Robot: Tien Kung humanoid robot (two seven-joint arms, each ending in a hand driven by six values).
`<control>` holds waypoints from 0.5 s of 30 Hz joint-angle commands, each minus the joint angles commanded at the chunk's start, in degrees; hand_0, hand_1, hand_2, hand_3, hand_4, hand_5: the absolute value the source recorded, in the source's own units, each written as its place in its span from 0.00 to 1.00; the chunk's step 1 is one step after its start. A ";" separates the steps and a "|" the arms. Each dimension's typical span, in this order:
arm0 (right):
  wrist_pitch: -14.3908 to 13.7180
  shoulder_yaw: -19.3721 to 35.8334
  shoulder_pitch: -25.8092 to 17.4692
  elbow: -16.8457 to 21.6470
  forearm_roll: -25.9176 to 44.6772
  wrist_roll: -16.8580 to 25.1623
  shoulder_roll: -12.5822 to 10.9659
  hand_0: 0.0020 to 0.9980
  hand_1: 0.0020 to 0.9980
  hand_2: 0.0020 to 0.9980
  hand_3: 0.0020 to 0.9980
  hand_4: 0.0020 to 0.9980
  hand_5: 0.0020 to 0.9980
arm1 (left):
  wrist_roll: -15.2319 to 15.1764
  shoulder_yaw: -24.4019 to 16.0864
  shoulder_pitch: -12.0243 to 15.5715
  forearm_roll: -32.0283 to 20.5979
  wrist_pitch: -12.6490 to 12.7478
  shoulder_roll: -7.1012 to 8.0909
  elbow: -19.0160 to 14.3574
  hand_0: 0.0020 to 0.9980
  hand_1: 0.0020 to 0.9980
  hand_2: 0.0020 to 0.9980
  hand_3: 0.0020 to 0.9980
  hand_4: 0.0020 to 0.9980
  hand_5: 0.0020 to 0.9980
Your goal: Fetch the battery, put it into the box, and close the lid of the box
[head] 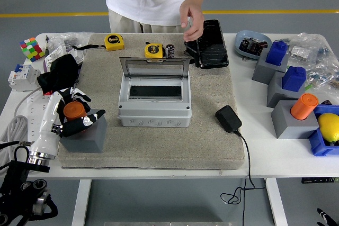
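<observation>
My left hand [77,110] wraps an orange cylinder [72,111] that stands upright on a grey block [87,136] at the mat's left edge. The fingers curl behind it and the thumb lies across its front. The grey box [154,114] sits mid-mat with its clear lid [154,66] standing open and its inside empty. A small black and silver battery [170,51] stands behind the box, beside a yellow tape measure [154,51]. A person's hand [191,18] hangs over the table just right of the battery, holding nothing. A sliver of my right hand [323,216] shows at the bottom right corner.
A black case [211,46] lies right of the battery. A black power adapter [228,118] and its cable lie right of the box. Grey blocks with blue pieces and another orange cylinder [304,106] fill the right side. A colour cube [30,48] and black cloth [61,72] are at left.
</observation>
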 joint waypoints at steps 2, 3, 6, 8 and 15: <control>-0.11 -0.15 0.02 0.02 0.07 0.11 -0.02 0.67 0.68 0.68 0.57 0.99 0.47 | 0.00 0.04 -0.27 -0.54 0.08 -0.09 0.02 0.10 0.14 0.24 0.28 0.85 0.00; -0.16 -0.28 0.03 0.01 0.10 0.17 -0.03 0.67 0.68 0.68 0.57 0.99 0.47 | 0.00 0.09 -0.43 -0.77 0.14 -0.15 0.03 0.10 0.14 0.24 0.28 0.85 0.00; -0.33 -0.55 0.00 0.04 0.19 0.38 -0.05 0.67 0.68 0.68 0.57 0.98 0.47 | 0.00 0.36 -0.72 -1.21 0.31 -0.23 -0.02 0.09 0.12 0.23 0.27 0.83 0.00; -0.46 -0.73 -0.04 0.05 0.28 0.54 -0.03 0.67 0.68 0.68 0.57 0.98 0.47 | 0.00 0.70 -0.91 -1.55 0.57 -0.25 -0.14 0.09 0.12 0.23 0.27 0.83 0.00; -0.82 -1.02 -0.25 0.05 0.38 0.97 -0.01 0.67 0.67 0.68 0.56 0.98 0.47 | 0.00 1.35 -1.62 -1.59 0.72 -0.05 -0.87 0.08 0.11 0.22 0.25 0.81 0.00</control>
